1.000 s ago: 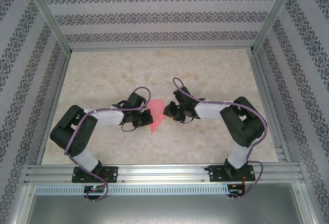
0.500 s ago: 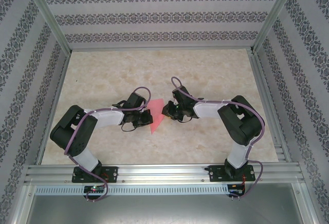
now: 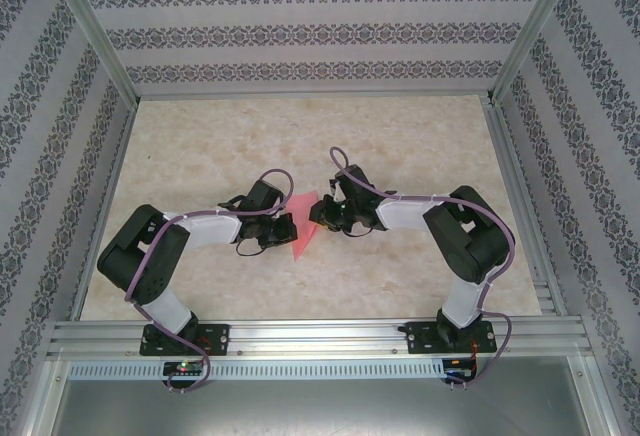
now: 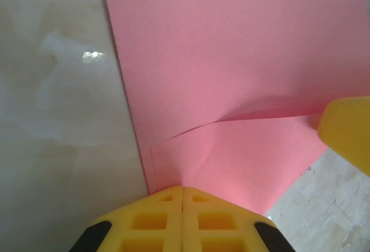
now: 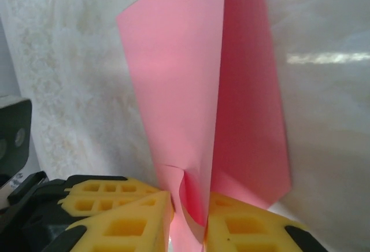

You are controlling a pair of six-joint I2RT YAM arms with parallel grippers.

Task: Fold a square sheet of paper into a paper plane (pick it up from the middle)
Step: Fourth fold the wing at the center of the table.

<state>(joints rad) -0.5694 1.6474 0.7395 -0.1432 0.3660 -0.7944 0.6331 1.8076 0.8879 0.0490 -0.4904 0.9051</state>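
Pink square sheet of paper (image 4: 231,49) in tight-shut left fingers (image 4: 150,220), narrow-set right fingers (image 5: 118,220)

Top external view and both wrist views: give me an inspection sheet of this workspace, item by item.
Surface: beige marbled tabletop, flat.
Job's things: thin salmon-pink sheet of paper, creased lengthwise, held between the two grippers; not yet a finished plane.
Clutter: nothing seen.
Grippers: left gripper shut on one edge of the paper; right gripper pinching the other end, paper bunched in its jaws.
Cables: purple cables loop along both arms, off the paper.
Surroundings: patterned wallpaper walls on three sides; aluminium frame rail at the near edge.
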